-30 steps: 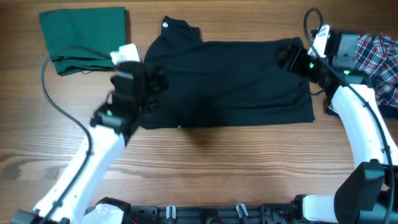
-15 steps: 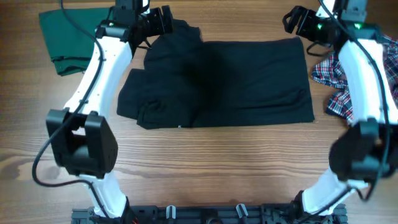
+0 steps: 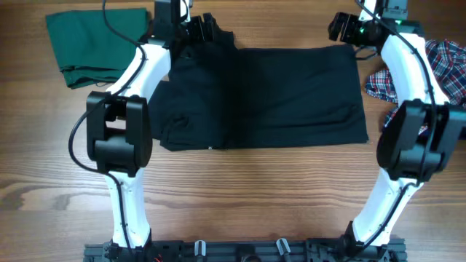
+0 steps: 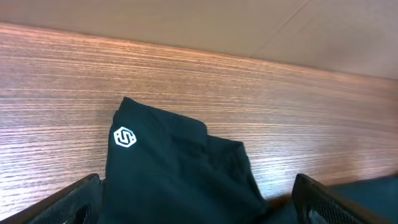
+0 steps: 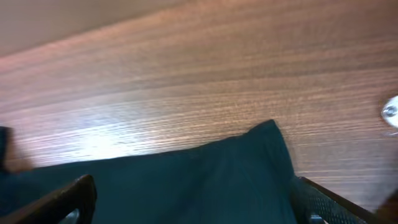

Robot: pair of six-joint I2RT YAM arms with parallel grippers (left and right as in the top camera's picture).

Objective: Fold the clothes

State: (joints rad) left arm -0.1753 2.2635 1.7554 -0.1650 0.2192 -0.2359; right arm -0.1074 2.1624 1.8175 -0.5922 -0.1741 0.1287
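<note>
**Fold in preparation: both grippers are poised at the far edge of the shirt, nothing grasped.**

The black shirt (image 3: 277,94) lies flat at the centre of the bench (image 3: 240,196) as a wide rectangle with cloth bunched at its left end. A green garment (image 3: 95,44) lies apart at the far left and a plaid shirt (image 3: 440,65) at the right edge. The left gripper (image 3: 198,28) hovers over the far-left corner, near the white logo (image 4: 125,137), with its jaws wide and empty. The right gripper (image 3: 339,28) hovers at the far-right corner, also wide and empty. The next move probably calls for both grippers to descend, pinch the far edge at both corners together, then lift and draw it evenly toward the near edge — an uneven pull would likely skew the fold.
</note>
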